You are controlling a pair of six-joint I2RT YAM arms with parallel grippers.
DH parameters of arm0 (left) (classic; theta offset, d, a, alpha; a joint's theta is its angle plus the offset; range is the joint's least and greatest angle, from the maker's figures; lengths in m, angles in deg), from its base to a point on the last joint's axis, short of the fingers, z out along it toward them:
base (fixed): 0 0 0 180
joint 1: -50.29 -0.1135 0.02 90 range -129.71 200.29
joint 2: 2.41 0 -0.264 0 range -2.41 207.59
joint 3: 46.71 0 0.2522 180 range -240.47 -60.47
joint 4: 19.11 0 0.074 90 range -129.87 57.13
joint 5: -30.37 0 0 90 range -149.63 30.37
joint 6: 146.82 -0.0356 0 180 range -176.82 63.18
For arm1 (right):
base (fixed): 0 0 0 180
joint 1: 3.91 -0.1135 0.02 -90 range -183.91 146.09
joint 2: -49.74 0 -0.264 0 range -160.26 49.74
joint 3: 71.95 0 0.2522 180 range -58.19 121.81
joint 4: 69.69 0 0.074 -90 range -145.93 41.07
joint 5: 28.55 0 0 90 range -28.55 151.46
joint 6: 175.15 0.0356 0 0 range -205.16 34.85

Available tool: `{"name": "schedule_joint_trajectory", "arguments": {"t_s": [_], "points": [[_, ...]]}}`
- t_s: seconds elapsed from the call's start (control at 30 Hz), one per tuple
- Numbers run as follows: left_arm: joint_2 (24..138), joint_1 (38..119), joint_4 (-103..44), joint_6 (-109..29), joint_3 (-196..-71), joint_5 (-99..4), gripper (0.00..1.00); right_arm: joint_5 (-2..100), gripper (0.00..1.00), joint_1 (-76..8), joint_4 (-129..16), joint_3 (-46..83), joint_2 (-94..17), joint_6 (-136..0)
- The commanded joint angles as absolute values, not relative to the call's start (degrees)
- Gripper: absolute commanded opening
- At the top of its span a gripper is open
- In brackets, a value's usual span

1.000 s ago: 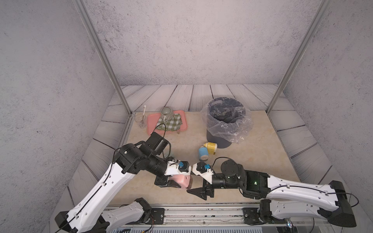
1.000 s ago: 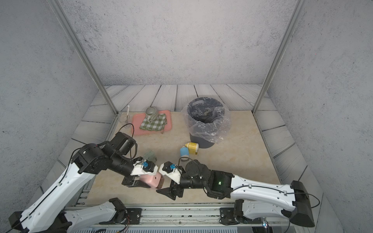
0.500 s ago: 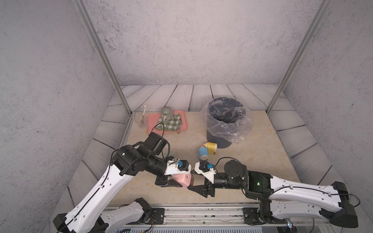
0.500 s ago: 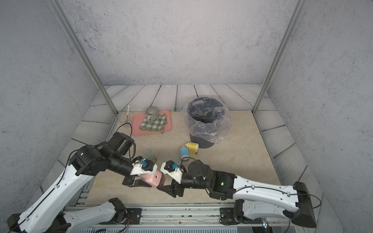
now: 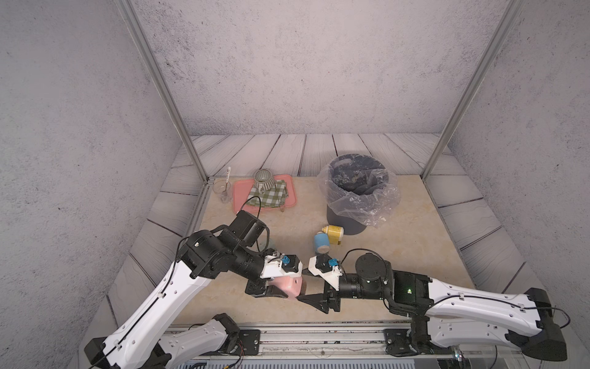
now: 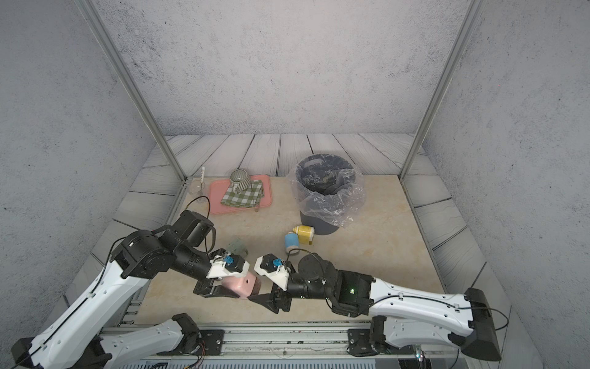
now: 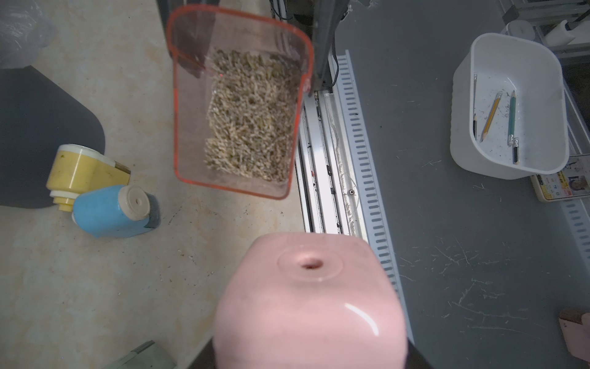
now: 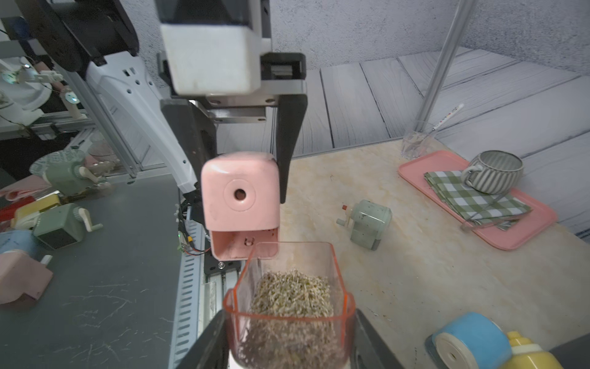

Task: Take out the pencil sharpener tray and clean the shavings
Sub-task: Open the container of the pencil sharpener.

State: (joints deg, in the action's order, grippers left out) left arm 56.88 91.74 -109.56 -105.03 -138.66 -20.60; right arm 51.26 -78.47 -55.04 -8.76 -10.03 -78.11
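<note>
My left gripper (image 5: 271, 287) is shut on the pink pencil sharpener (image 5: 289, 283), holding it just above the table's front edge. Seen from the right wrist, its empty tray slot (image 8: 242, 244) faces my right gripper. The clear, orange-rimmed tray (image 8: 287, 306) is out of the sharpener and apart from it. It is full of brown shavings (image 7: 252, 118). My right gripper (image 8: 289, 348) is shut on the tray, one dark finger (image 8: 207, 345) on each side. In both top views the tray is barely visible between the right fingers (image 6: 265, 298).
A grey bin (image 5: 359, 188) lined with clear plastic stands at the back right. Yellow (image 5: 333, 230) and blue (image 5: 321, 242) sharpeners lie in front of it, and a green one (image 6: 238, 246) lies behind the left gripper. A pink platter (image 5: 242, 198) with mug and cloth sits back left.
My right gripper has edged slightly away from the sharpener and its jaws have narrowed a little. The left arm has stayed almost still with the sharpener.
</note>
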Motion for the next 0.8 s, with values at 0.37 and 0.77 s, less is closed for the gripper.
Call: {"name": "schedule_joint_trajectory", "arguments": {"t_s": [0.37,0.77], "points": [[56.8,92.2,-110.4,-105.4,-139.7,-18.9,0.00,50.9,0.67,-78.5,-54.4,-8.7,-10.1,-78.2],[56.8,92.2,-110.7,-105.7,-139.7,-19.3,0.00,50.6,0.50,-78.4,-54.0,-8.3,-10.5,-78.1]]}}
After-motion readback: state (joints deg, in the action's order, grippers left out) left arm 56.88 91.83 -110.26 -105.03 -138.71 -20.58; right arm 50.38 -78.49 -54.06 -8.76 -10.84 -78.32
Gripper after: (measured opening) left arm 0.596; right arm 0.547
